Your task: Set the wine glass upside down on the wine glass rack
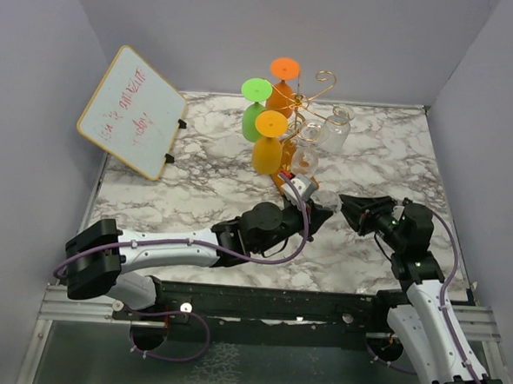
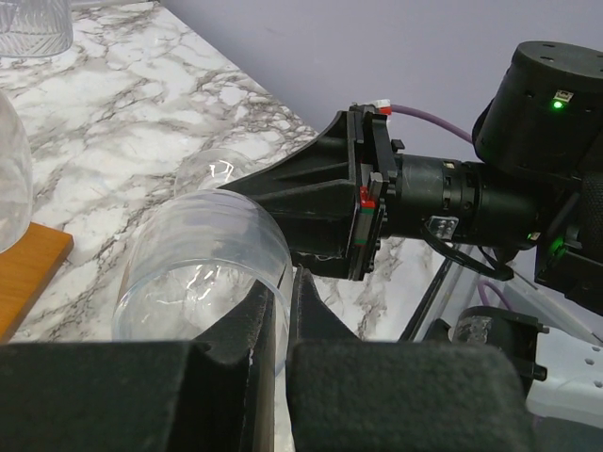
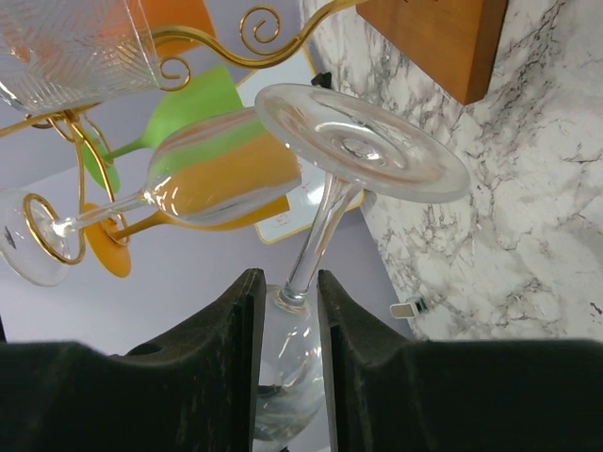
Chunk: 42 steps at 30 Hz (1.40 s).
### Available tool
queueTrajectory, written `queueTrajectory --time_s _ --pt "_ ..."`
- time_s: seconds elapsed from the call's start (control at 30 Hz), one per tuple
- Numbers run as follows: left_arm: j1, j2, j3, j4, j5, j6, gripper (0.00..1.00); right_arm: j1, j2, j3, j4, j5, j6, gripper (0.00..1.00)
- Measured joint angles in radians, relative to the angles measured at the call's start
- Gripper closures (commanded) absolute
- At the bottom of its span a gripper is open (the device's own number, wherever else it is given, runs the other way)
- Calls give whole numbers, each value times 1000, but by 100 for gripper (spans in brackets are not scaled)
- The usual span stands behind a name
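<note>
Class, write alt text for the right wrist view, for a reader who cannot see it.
The right end effector straddles the thin stem of a clear wine glass, jaws not yet pinching it, the round foot beyond. Behind stands the wine glass rack, hung with a patterned clear glass, an orange glass and a green glass, on the marble table.

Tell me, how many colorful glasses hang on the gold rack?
3: a green glass on the left, an orange glass at the back, a yellow-orange glass in front. More may be hidden.
</note>
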Motion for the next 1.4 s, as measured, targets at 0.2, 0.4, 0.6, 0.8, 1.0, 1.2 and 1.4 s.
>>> queueTrajectory --time_s 0.2,0.4,0.6,0.8,1.0,1.2,1.4 --pt "-3 0 0 21 1 0 100 0 16 0 51 5 4 67" --pt "-4 0 0 31 6 0 100 0 63 14 65 5 7 77" --pt "-4 2 -1 43 11 -3 84 -1 74 39 66 25 37 99" --pt "-5 -13 -37 44 5 -42 33 -1 60 48 53 85 -47 99" --pt "25 -147 -97 28 4 -128 14 -1 -26 60 39 225 -348 99" --pt "111 -286 -126 18 57 -243 8 -1 -123 60 128 245 -729 99" --pt "262 -248 -93 -5 293 -384 8 -1 -135 48 234 126 -985 99"
